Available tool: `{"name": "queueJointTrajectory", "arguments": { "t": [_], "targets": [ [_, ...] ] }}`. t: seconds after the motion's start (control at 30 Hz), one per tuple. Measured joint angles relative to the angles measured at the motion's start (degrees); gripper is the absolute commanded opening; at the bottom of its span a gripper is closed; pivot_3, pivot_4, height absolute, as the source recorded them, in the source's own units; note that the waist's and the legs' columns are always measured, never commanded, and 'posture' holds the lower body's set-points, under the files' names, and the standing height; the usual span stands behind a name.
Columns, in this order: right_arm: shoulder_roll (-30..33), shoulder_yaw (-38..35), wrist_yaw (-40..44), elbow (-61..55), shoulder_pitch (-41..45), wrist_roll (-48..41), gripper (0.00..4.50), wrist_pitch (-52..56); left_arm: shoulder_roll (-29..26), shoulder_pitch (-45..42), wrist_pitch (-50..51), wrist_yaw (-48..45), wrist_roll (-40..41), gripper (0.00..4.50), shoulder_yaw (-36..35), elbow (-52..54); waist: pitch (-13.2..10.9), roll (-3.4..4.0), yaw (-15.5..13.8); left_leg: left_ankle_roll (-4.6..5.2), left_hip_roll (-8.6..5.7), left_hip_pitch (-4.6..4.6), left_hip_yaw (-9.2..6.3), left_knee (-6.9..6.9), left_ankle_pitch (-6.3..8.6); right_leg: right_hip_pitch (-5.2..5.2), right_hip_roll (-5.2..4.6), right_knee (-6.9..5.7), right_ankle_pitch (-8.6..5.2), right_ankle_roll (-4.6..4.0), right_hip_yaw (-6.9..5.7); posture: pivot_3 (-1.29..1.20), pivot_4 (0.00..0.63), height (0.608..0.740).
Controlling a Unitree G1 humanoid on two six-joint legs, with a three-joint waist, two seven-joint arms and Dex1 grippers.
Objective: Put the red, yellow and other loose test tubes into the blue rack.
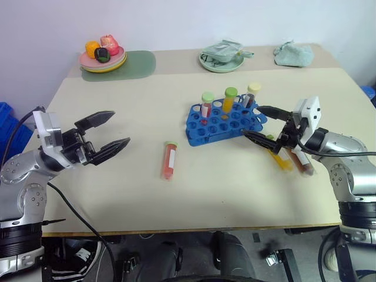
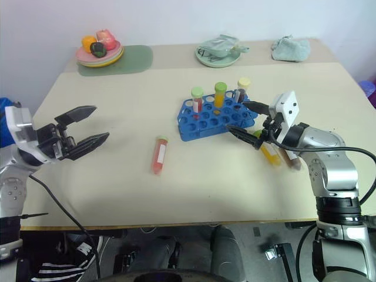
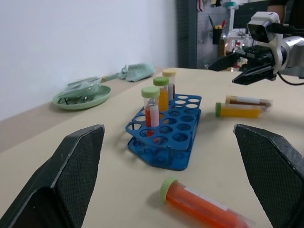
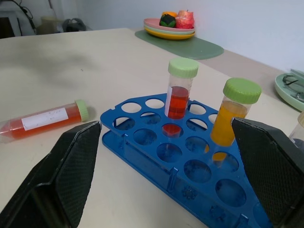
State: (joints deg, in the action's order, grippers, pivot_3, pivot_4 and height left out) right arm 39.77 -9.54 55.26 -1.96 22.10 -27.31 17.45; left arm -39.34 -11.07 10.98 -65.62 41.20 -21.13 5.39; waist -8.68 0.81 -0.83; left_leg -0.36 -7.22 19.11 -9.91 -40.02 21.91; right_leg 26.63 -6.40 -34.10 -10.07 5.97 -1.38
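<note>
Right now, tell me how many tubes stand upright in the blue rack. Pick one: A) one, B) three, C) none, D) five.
B: three capped tubes stand in the blue rack: a red-filled tube, a yellow-orange tube and a pale-capped tube.

1. The left arm reaches in from the robot's left side, silver at the forearm, black at the wrist; it is raised above the table surface, with a white block mounted on the wrist.
2. The left gripper points inward toward the middle of the scene; its two black fingers are spread wide apart, one above the other, with nothing between them.
3. The right arm reaches in from the robot's right side, bent at the elbow; a white block sits on its wrist too.
4. The right gripper points inward toward the left gripper; its black fingers are also spread wide and hold nothing.
</note>
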Motion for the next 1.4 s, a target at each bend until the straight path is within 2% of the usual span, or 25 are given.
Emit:
{"name": "queueJointTrajectory", "arguments": {
  "t": [0.3, 0.63, 0.8, 1.03, 1.17, 1.4],
  "targets": [
    [2.20, -1.95, -5.23, 0.87, -0.06, 0.42, 4.47, 3.44, 1.95, -2.42, 0.00, -0.04, -0.57, 4.50, 2.68, -0.24, 0.00, 0.00, -0.09, 0.00, -0.02, 0.03, 0.02, -0.02, 0.00, 0.02, -0.01, -0.01, 0.01, 0.00, 0.03, 0.00, 0.150, 0.740],
    [16.92, -1.61, -7.88, 4.13, 4.08, 1.77, 4.47, 29.05, 5.29, -3.37, -0.55, -0.85, -1.98, 4.50, 8.62, -0.26, 0.00, 0.01, 0.03, 0.02, 0.04, 0.06, 0.15, -0.01, 0.01, 0.08, -0.04, 0.00, 0.02, -0.02, 0.12, 0.00, 0.150, 0.740],
    [25.66, 6.25, -5.39, 6.55, 13.10, 2.47, 4.47, 45.09, 5.90, -7.10, -0.55, -3.03, -2.47, 4.50, 11.17, -1.48, 0.00, 0.00, -0.01, 0.03, 0.09, 0.18, 0.19, -0.04, 0.01, 0.17, -0.04, 0.05, 0.05, -0.06, 0.12, 0.00, 0.150, 0.740],
    [27.74, 14.66, -2.18, 11.36, 18.17, 5.17, 4.47, 51.17, 7.79, -7.18, -0.81, -3.64, -3.24, 4.50, 12.78, -1.94, -0.01, 0.00, 0.01, 0.09, 0.08, 0.21, 0.34, -0.05, 0.05, 0.23, -0.06, 0.04, 0.06, -0.05, 0.16, 0.00, 0.150, 0.740],
    [25.62, 18.44, -4.12, 17.23, 24.30, 7.72, 4.47, 56.68, 9.39, -7.17, -1.41, -3.65, -3.63, 4.50, 13.78, -1.95, -0.01, -0.01, 0.00, 0.08, 0.09, 0.23, 0.34, -0.05, 0.05, 0.26, -0.05, 0.04, 0.06, -0.05, 0.18, 0.00, 0.150, 0.740],
    [22.95, 23.34, -4.25, 22.11, 27.79, 9.67, 4.47, 59.52, 9.65, -6.17, -2.01, -3.03, -4.26, 4.50, 13.63, -1.53, -0.01, -0.01, -0.05, 0.09, 0.07, 0.26, 0.35, -0.05, 0.05, 0.30, -0.06, 0.04, 0.07, -0.05, 0.19, 0.00, 0.150, 0.740]
  ]
}}
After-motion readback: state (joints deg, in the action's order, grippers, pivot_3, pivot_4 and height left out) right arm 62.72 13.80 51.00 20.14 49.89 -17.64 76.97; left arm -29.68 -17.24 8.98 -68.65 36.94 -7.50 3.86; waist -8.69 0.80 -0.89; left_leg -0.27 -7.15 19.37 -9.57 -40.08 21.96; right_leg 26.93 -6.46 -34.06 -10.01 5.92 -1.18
